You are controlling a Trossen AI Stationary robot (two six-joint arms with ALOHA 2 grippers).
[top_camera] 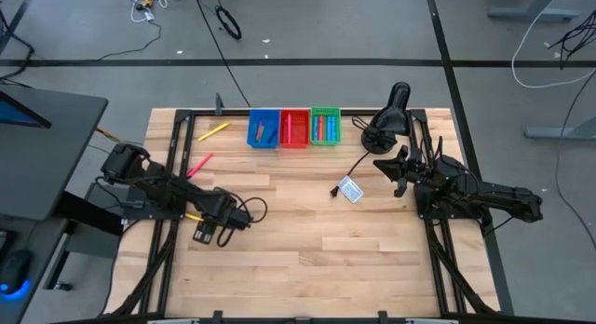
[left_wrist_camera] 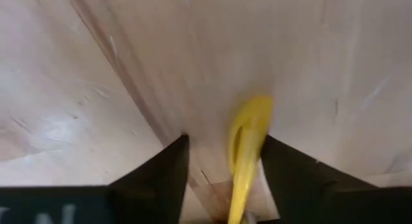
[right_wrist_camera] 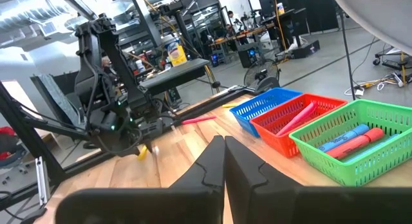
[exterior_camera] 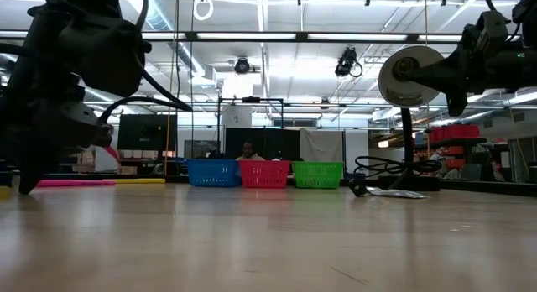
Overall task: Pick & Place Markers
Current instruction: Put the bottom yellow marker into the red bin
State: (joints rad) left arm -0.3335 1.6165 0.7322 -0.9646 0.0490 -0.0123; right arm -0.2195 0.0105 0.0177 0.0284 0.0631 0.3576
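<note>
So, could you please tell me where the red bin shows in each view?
High view: red bin, top centre.
Low view: centre, far back.
Left wrist view: not in it.
Right wrist view: right of centre.
Landmark: between blue bin and green bin.

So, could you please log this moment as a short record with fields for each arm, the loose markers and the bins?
left gripper: low over the table, jaws either side of a yellow marker, not yet clamped
right gripper: parked at table's right, jaws shut, empty
loose markers: pink marker, second yellow marker
bins: blue bin, red bin, green bin, markers inside
</note>
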